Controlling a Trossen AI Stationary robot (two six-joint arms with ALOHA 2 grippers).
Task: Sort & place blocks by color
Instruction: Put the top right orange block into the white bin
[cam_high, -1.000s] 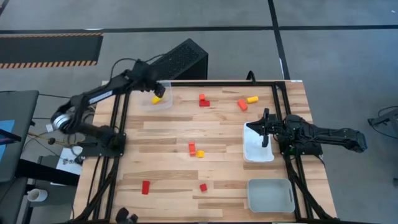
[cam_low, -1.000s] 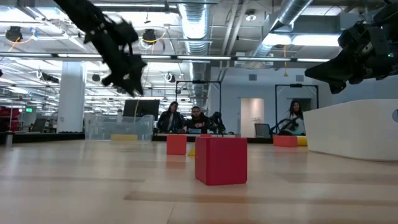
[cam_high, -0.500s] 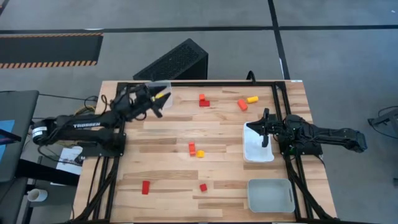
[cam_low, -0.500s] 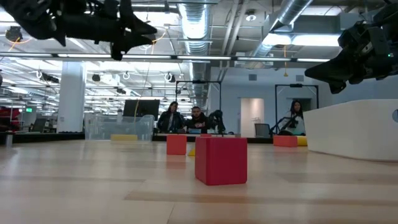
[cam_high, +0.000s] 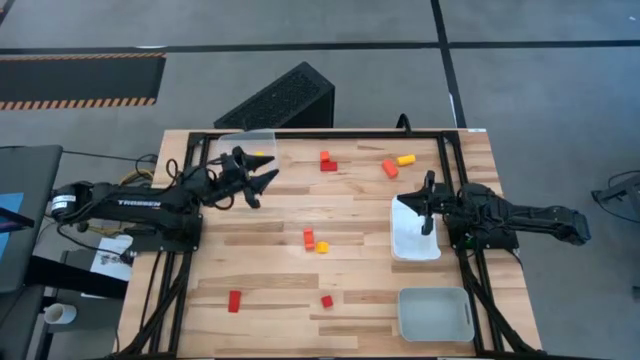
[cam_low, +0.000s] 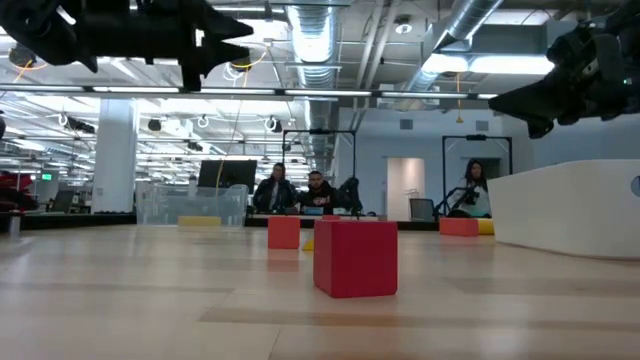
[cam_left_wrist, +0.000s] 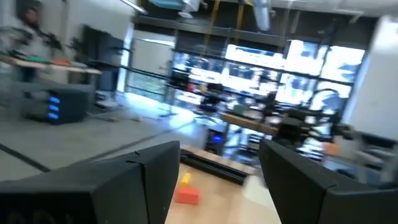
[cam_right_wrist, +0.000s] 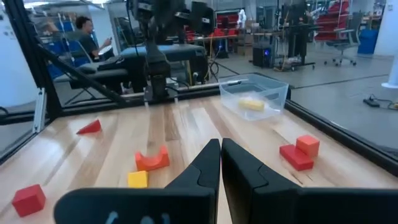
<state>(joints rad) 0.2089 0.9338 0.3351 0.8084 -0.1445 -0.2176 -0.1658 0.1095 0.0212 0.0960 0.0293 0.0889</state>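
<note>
Small blocks lie scattered on the wooden table: a red and orange pair (cam_high: 326, 160), an orange block (cam_high: 390, 168), a yellow one (cam_high: 405, 159), an orange and yellow pair (cam_high: 314, 241), and two red ones (cam_high: 234, 300) (cam_high: 326, 300). A yellow block (cam_high: 258, 155) lies in the clear tray (cam_high: 236, 144) at the far left. My left gripper (cam_high: 262, 186) (cam_left_wrist: 217, 180) hovers open, level, just near of that tray, holding nothing. My right gripper (cam_high: 428, 205) (cam_right_wrist: 221, 155) is shut and empty above the far-left edge of the white tray (cam_high: 415, 240).
A grey tray (cam_high: 435, 313) stands at the near right corner. Black frame rails (cam_high: 452, 170) run along the table's left, right and far sides. A dark box (cam_high: 280, 98) sits on the floor beyond the far edge. People sit in the room behind (cam_low: 300, 190).
My left arm has risen from a lower pose over the clear tray. Its gripper has moved toward the near edge and turned from pointing down to level, now clear of the tray. The yellow block stays in the tray.
</note>
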